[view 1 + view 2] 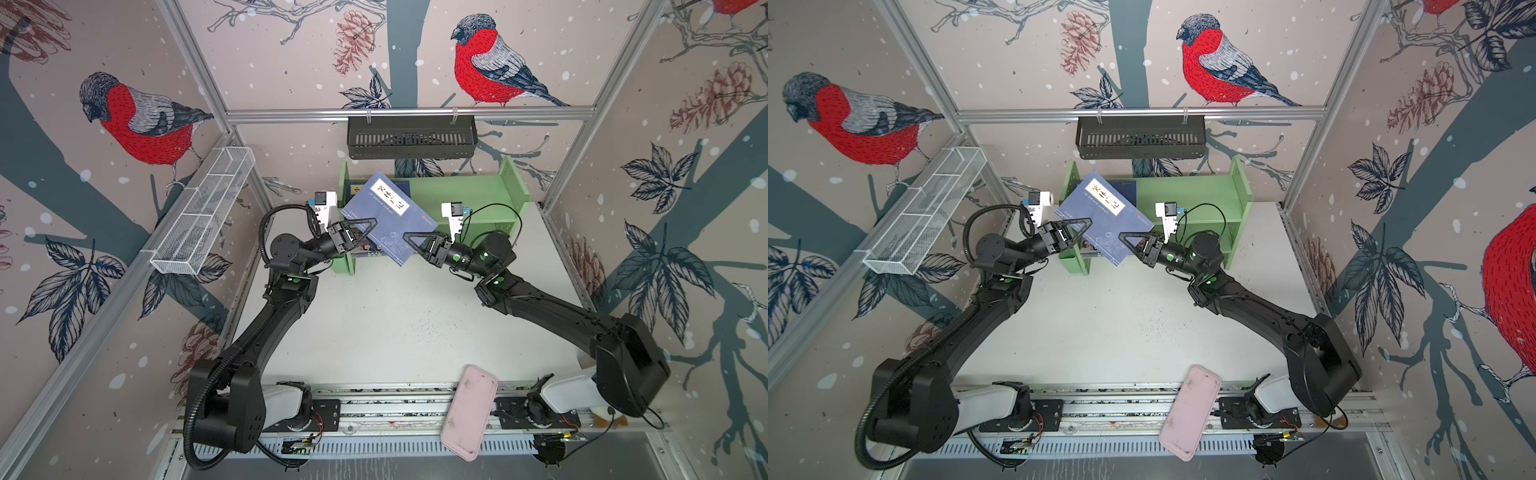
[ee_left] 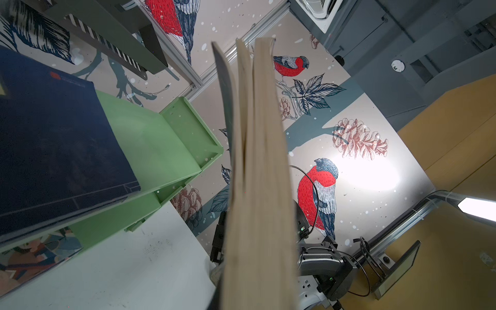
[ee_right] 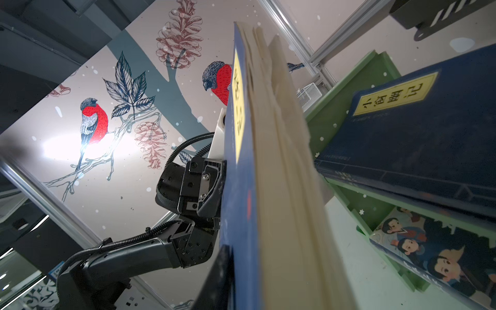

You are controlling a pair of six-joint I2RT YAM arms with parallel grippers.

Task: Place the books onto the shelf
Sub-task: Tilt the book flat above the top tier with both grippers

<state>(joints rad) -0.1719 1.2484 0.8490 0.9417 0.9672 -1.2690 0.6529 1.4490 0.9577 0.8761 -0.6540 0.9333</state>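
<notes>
Far left, the white wire-mesh basket (image 1: 203, 212) is left out of play. Next along, the left gripper (image 1: 372, 223) is seen clamped shut on the left side of a navy book (image 1: 386, 212), which is held aloft and tilted above the left end of the shelf (image 1: 461, 193). In the left wrist view the pages are seen edge-on and splayed into bunches, so the free end is judged floppy. On its right side the same book is being pinched by the right gripper (image 1: 406, 237), with the jaws still closing on it. A handover from the left gripper to the right is therefore in hand: placing, not picking. Behind the held book, a second navy book (image 3: 416, 128) is already laid flat on the upper tier, and the cartoon-cover book (image 3: 434, 252) is lodged in the lower tier. For the next move, the held book needs to be levelled, squared to the side panels and lowered onto the upper tier. The left grip should be released first, once the right gripper holds the book. Further right, by the front rail, the pink case (image 1: 469, 411) is to be ignored.
</notes>
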